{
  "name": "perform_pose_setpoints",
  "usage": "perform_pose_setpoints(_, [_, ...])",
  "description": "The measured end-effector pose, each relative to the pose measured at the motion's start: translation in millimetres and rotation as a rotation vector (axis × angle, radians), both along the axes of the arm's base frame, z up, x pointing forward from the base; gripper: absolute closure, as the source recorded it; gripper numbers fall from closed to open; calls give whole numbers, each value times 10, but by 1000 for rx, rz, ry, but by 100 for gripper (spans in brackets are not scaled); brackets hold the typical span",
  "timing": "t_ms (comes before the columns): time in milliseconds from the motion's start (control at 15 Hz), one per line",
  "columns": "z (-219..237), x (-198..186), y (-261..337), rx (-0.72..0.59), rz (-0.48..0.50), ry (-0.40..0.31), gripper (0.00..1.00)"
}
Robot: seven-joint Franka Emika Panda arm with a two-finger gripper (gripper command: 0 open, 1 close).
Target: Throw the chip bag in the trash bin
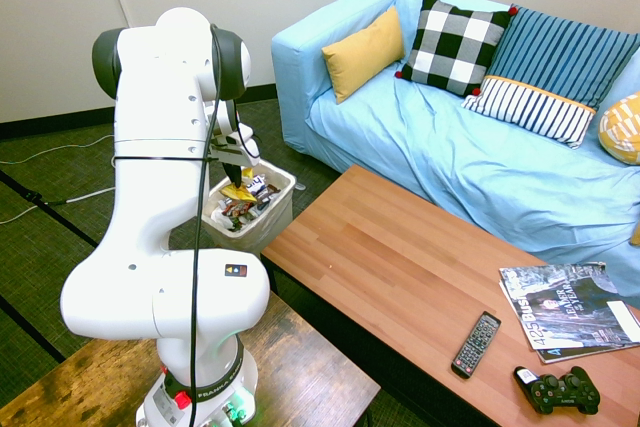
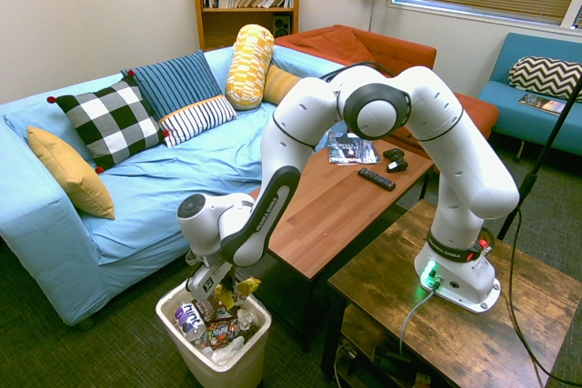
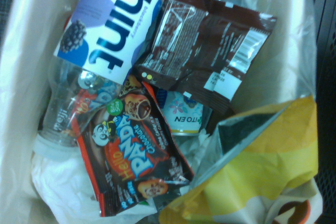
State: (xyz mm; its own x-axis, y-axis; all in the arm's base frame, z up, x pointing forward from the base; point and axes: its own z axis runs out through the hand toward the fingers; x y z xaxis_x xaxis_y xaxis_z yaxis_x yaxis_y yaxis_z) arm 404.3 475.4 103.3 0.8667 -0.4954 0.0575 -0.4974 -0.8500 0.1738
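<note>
My gripper (image 2: 226, 284) hangs just above the open top of the off-white trash bin (image 2: 211, 372), shut on the chip bag (image 2: 242, 289). The yellow bag dangles from the fingers over the bin's contents. From the other side, the gripper (image 1: 236, 173) holds the chip bag (image 1: 238, 191) over the trash bin (image 1: 272, 228), which stands on the floor at the end of the coffee table. In the wrist view the crinkled yellow chip bag (image 3: 265, 167) fills one corner, with the bin's pale wall (image 3: 21, 82) around the trash below.
The bin holds a clear bottle with a purple-and-white label (image 3: 107, 22), brown wrappers (image 3: 210, 45) and other packets. The wooden coffee table (image 1: 400, 267) carries a remote (image 1: 476, 344), a game controller (image 1: 558, 391) and magazines (image 1: 565, 309). A blue sofa (image 1: 470, 147) lies behind.
</note>
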Motion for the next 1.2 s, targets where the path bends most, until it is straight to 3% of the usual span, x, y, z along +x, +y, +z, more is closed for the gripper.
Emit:
perform_pose_setpoints(200, [-135,73,63,-2,-1,29,0])
perform_pose_setpoints(733, [-153,263,163,20,-6,4,0])
perform_pose_setpoints(1200, [179,482,206,53,-22,-51,0])
